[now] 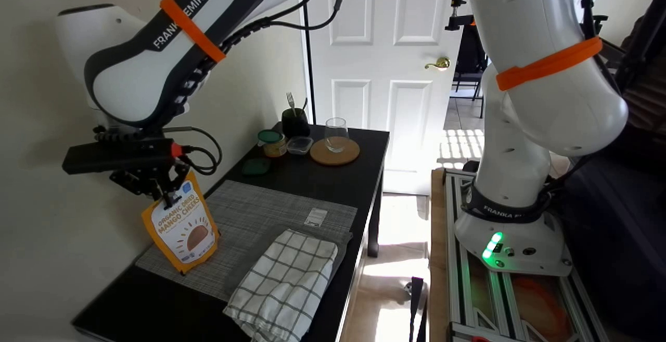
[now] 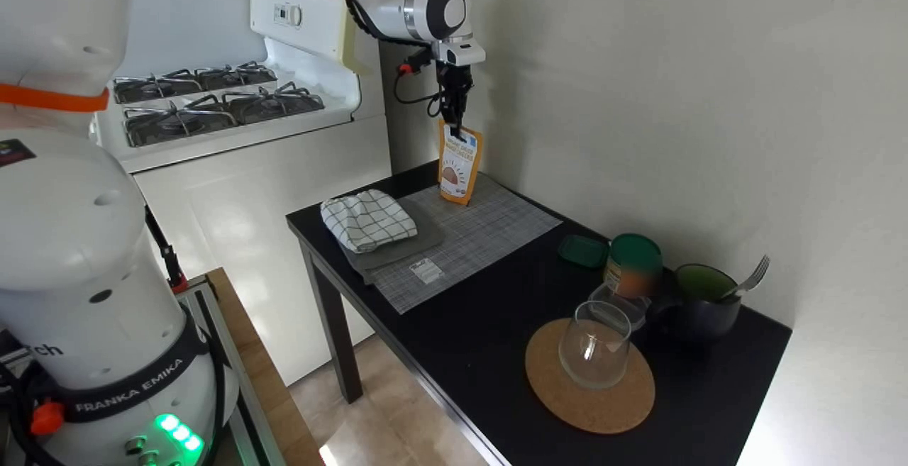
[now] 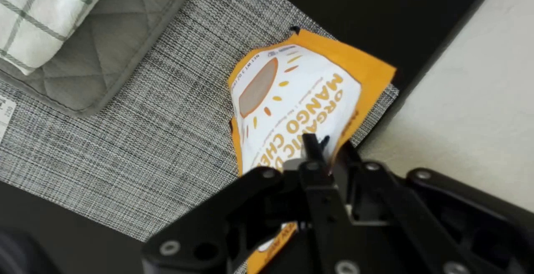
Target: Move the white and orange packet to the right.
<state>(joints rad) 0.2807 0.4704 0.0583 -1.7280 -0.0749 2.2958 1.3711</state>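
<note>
In an exterior view, a black two-fingered gripper (image 1: 168, 200) pinches an orange-bordered white pouch (image 1: 190, 230) over a grey woven placemat (image 1: 250, 212) on a black rectangular table (image 1: 312, 180), before a white panelled door (image 1: 382, 61). In an exterior view, a white gas stove (image 2: 248, 168) stands past the table. In the wrist view, we cannot tell whether the pouch touches the placemat.

The black table (image 2: 468, 352) has a grey woven mat (image 2: 489, 233), round tan board (image 2: 610, 411), green lid (image 2: 582, 251), green-topped jar (image 2: 633, 265), clear box (image 1: 300, 146) and dark mug (image 2: 701, 317).
</note>
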